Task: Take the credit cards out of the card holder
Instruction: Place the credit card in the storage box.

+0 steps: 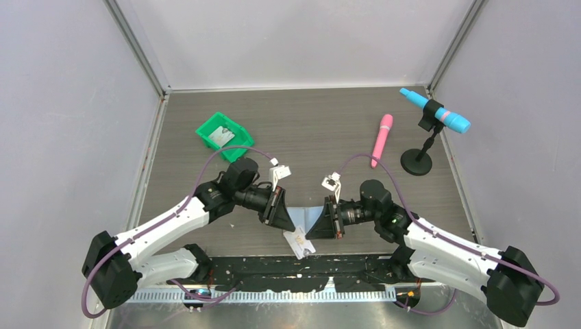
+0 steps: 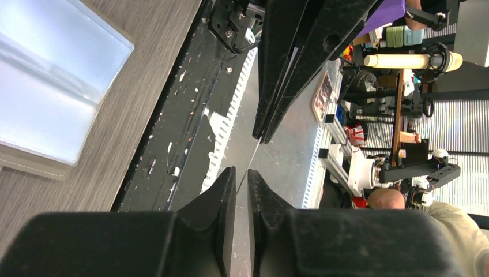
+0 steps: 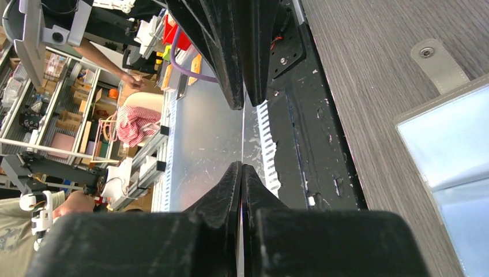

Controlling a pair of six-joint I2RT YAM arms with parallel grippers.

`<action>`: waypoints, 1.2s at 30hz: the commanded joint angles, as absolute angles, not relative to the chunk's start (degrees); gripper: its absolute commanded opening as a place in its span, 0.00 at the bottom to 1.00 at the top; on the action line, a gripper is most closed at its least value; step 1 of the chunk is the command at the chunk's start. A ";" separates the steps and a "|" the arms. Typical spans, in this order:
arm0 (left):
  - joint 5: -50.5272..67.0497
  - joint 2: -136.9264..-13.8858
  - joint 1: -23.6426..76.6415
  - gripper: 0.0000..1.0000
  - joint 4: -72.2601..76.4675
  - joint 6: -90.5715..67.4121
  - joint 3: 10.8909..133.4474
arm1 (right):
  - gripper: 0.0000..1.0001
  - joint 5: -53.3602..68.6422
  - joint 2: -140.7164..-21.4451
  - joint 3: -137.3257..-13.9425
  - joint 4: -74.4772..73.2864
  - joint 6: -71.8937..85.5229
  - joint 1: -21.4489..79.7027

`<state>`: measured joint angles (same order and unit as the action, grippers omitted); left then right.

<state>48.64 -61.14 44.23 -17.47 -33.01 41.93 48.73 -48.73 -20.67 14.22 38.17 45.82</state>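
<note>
The card holder [image 1: 302, 215], a light-blue wallet, lies open on the table between the two arms; it also shows in the left wrist view [image 2: 52, 86] and the right wrist view [image 3: 455, 156], grey tab [image 3: 441, 66] beside it. A pale credit card [image 1: 299, 242] is held flat above the table's near edge. My right gripper [image 3: 242, 166] is shut on one end of it; in the wrist views the card shows only as a thin edge-on line [image 3: 243, 138]. My left gripper [image 2: 241, 172] faces it from the other side, its jaws a narrow gap apart around the card's edge.
A green bin [image 1: 220, 135] with a pale card inside sits at the back left. A pink stick [image 1: 381, 139] and a blue-and-pink microphone on a black stand [image 1: 434, 110] stand at the back right. A black mounting strip [image 1: 301, 264] runs along the near edge.
</note>
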 commanded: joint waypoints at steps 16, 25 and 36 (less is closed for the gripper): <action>45.63 -61.19 44.91 0.00 -17.04 -35.00 46.61 | 0.53 36.86 -42.53 -19.96 13.41 38.29 46.58; 34.65 -60.59 35.15 0.00 -18.47 -37.67 48.95 | 0.95 27.19 -32.44 -20.00 3.27 36.54 46.41; 9.11 -56.12 8.45 0.00 -7.78 -52.63 45.83 | 0.96 23.84 -29.79 -20.57 -2.59 33.04 46.33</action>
